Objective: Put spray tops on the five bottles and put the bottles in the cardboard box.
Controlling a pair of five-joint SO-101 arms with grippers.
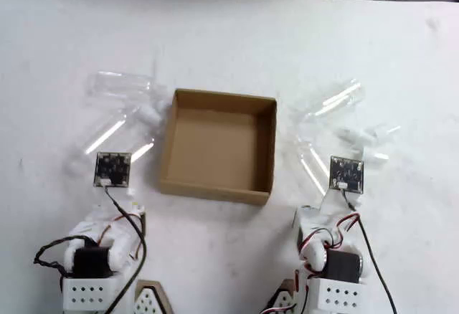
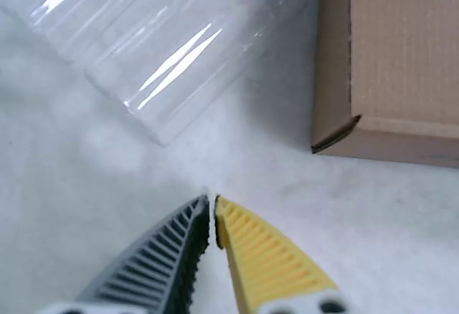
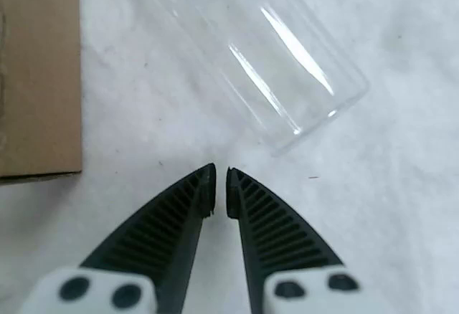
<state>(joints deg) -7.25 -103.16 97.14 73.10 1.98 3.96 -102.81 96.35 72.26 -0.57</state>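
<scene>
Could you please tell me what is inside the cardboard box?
Inside the cardboard box only its bare brown floor shows; no bottle is in it. The clear bottles lie on the table on either side. Its near wall hides a floor strip.

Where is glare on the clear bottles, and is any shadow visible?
High view: white glare streaks on the clear bottles either side of the cardboard box. Left wrist view: bright streaks along the bottle, soft shadow between it and the box. Right wrist view: bright streaks on the bottle.
</scene>
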